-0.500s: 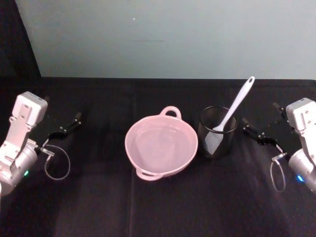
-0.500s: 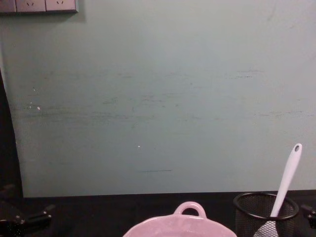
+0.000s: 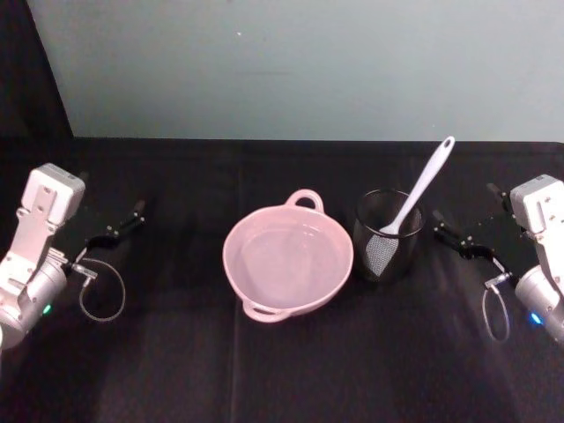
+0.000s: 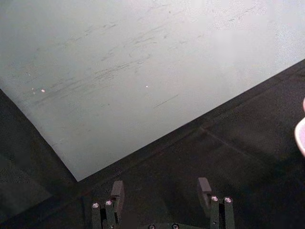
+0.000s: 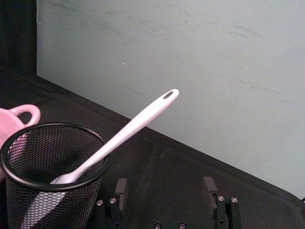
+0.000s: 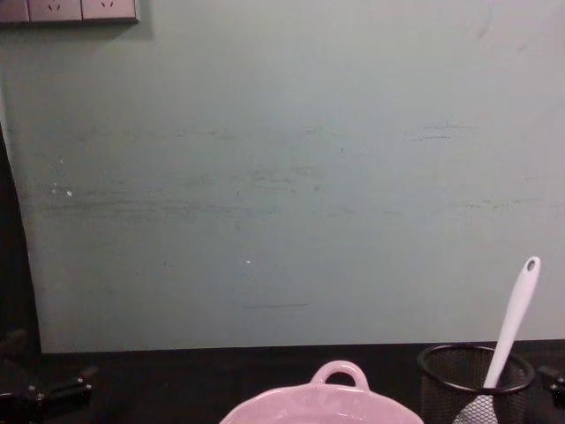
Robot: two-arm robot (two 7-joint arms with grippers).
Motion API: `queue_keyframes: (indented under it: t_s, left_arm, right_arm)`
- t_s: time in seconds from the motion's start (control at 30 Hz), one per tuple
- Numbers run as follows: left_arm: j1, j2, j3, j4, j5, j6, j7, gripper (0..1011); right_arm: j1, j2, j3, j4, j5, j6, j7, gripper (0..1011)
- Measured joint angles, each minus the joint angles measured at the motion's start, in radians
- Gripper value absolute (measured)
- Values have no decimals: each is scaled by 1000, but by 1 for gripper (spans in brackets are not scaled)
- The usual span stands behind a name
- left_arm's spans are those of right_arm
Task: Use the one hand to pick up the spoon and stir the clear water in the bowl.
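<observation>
The pale pink bowl point(image 3: 255, 280) sits mid-table with clear water point(image 3: 286, 256) in it, its loop handle point(image 6: 339, 373) facing the wall. To its right, the white spoon point(image 3: 429, 179) stands tilted in a black wire-mesh cup point(image 3: 389, 231), head down and handle leaning up and away point(image 5: 136, 123). My right gripper point(image 3: 463, 210) rests low on the table to the right of the cup, open and holding nothing; its fingers point(image 5: 121, 189) stand apart just short of the cup point(image 5: 45, 183). Far to the left, my left gripper point(image 3: 113, 204) is parked, also open point(image 4: 161, 191).
A black cloth point(image 3: 282, 370) covers the table and a pale green wall point(image 3: 291, 62) stands behind it. Cable loops hang from both wrists point(image 3: 101, 295) point(image 3: 496, 313). Bare cloth lies between my left gripper and the bowl and along the front.
</observation>
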Motion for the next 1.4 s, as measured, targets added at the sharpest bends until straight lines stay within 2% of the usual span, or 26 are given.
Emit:
queue_keyframes:
  t_s: [1.0,1.27,1.4]
  left_arm:
    - [0,0,0,0,0,0,0,1011]
    - [0,0,0,0,0,0,0,1011]
    - [0,0,0,0,0,0,0,1011]
  right_arm:
    - [0,0,0,0,0,0,0,1002]
    - [-52,22,52,-69,18,-5,13,1003]
    - [-101,43,91,-143,36,8,12,1002]
